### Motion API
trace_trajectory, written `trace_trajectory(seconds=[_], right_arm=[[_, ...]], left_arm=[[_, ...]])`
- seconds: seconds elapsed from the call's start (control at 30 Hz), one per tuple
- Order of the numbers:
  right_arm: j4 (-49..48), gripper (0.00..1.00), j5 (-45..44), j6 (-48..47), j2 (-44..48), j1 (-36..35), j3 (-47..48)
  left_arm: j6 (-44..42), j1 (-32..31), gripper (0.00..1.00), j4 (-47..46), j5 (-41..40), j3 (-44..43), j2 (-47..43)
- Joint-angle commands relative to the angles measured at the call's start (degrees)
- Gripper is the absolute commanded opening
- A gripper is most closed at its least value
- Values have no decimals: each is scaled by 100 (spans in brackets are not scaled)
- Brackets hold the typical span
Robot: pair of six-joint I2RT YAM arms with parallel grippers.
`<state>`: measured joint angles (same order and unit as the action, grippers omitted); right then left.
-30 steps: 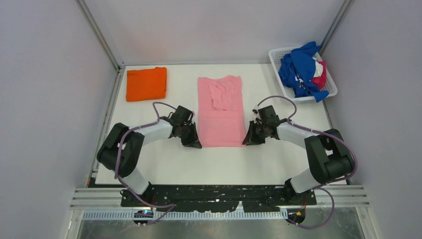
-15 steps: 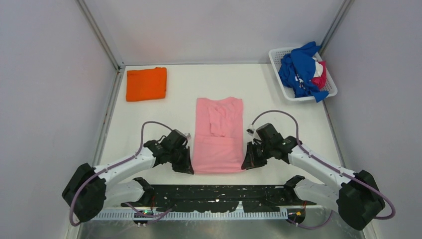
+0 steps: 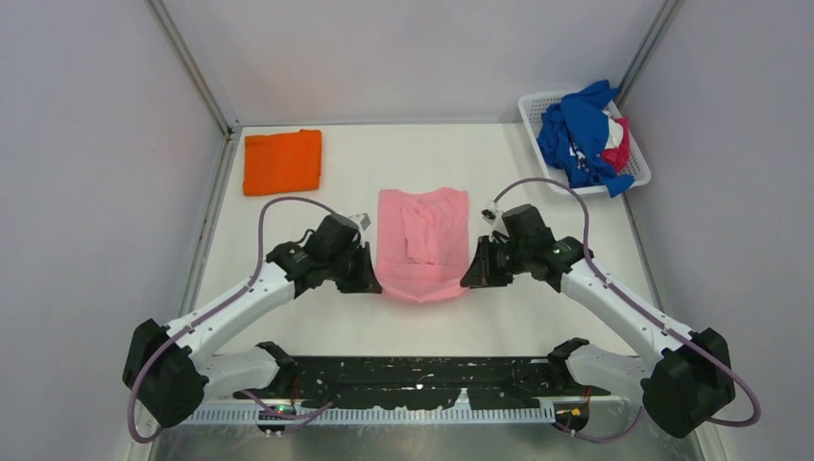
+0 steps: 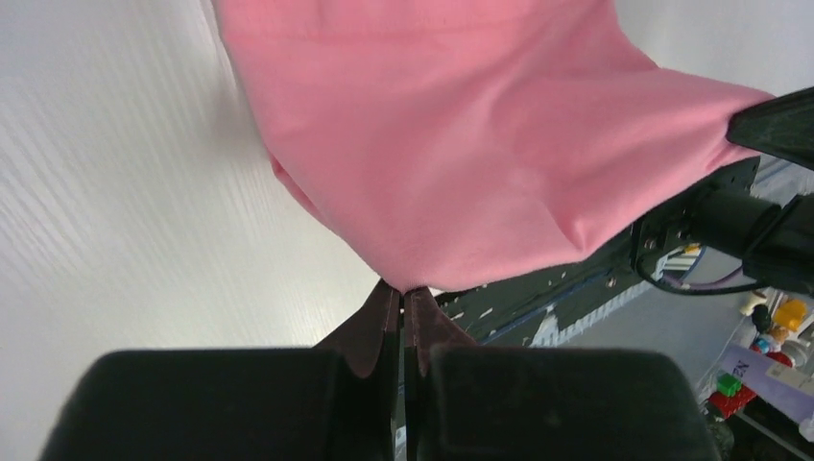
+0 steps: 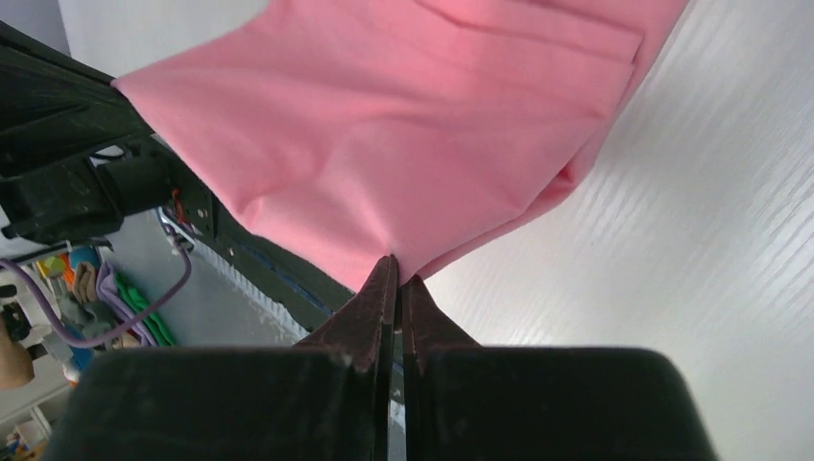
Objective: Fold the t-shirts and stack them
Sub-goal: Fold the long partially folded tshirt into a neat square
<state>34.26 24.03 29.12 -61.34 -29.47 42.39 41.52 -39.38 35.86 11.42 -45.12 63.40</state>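
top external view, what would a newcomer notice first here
The soft light pink cotton t-shirt in the middle, its near corners pinched by the left claw and right claw. Then the folded bright orange t-shirt far left and the white slatted plastic basket of crumpled blue tees far right.

White tube links w/ bulky black joint housings on left arm (image 3: 235, 305) & right arm (image 3: 619, 305). A purple cable (image 3: 288, 199) runs along each, base to wrist. On left gripper (image 4: 401, 291) & right gripper (image 5: 395, 264): blocky black body, two tapered dark-brown fingers (image 4: 382, 322). Black perforated base plate (image 3: 422, 379) at near edge.
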Motion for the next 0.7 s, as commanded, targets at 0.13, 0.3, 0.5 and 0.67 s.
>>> trace_trajectory(seconds=[0.13, 0.3, 0.5, 0.67], right_arm=[[-377, 5, 263, -396, -705, 789, 1063], [-737, 5, 338, -373, -1190, 1214, 1493], [-907, 5, 573, -443, -1851, 1515, 2058], [-1028, 5, 690, -445, -2415, 1706, 2533]], left_arm=[[-518, 772, 0, -245, 36, -1284, 1012], [-645, 1045, 0, -244, 105, -2003, 1612], [-818, 1306, 0, -161, 3, -2813, 2237], [-924, 1502, 0, -11, -17, -3484, 2810]])
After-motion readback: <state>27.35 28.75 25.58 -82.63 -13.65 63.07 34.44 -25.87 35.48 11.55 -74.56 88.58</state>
